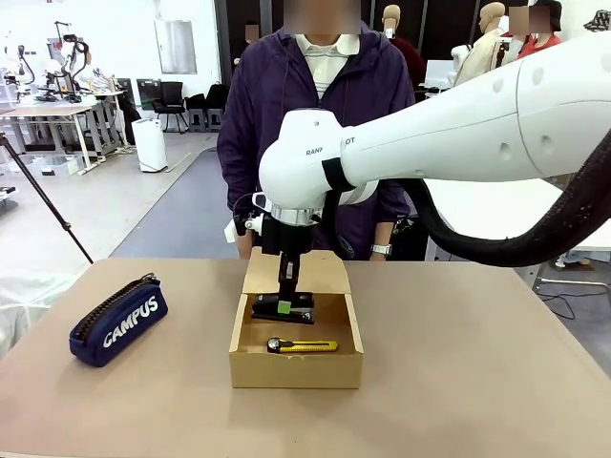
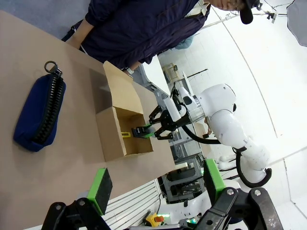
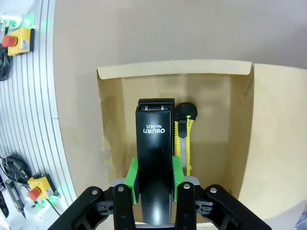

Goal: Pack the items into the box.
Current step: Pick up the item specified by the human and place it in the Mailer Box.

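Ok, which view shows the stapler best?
Right wrist view: the stapler sits centre, print readable, clamped in the right jaws over the box. Front view shows it side-on inside the box; left wrist view, tiny and distant.

Black stapler (image 3: 154, 158), yellow-and-black knife (image 1: 304, 345), plain brown box (image 1: 296, 370), navy pencil case (image 1: 119, 322) with white lettering

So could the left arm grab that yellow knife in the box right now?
Probably not easily: the right arm's fingers hang over the box, clamping the stapler right beside the knife, crowding the way in.
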You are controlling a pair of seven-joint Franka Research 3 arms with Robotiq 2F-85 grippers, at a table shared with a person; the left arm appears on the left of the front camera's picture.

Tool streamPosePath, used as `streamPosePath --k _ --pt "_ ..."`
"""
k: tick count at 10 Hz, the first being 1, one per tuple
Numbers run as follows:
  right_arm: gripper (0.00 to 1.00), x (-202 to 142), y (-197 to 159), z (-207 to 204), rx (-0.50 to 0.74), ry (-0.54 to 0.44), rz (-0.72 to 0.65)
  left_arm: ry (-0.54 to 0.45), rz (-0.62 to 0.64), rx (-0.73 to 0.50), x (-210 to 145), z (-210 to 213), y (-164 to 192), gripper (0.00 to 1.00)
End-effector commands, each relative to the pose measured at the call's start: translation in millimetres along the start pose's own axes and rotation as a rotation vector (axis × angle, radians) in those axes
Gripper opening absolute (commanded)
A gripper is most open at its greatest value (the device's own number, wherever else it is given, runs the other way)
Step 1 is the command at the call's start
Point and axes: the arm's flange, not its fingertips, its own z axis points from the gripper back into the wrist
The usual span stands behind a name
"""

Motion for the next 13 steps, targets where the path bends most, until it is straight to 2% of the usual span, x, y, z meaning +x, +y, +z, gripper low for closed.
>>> streamPosePath --k 1,4,5,6,7,8,13 --pt "0.00 1 -12 -15 -0.015 0.026 -0.051 -0.010 -0.008 -0.018 1 0 -2 1.00" --pt "0.00 -11 -30 -31 -0.091 0.042 -0.093 -0.010 -0.008 -0.018 1 0 -2 1.00" --pt "0.00 -13 -32 -35 -0.063 0.043 -0.086 -0.010 -0.008 -0.018 1 0 -2 1.00" --pt "0.20 -15 -34 -38 -0.052 0.040 -0.090 -0.010 -0.008 -0.018 1 0 -2 1.00" --pt "0.79 -15 -35 -38 -0.035 0.047 -0.074 -0.010 -0.008 -0.018 1 0 -2 1.00" --pt "1.00 -15 -35 -39 -0.023 0.051 -0.073 -0.010 -0.008 -0.018 1 0 -2 1.00" --pt "1.00 -20 -34 -32 -0.009 0.025 -0.082 -0.010 -0.008 -0.018 1 0 -2 1.00"
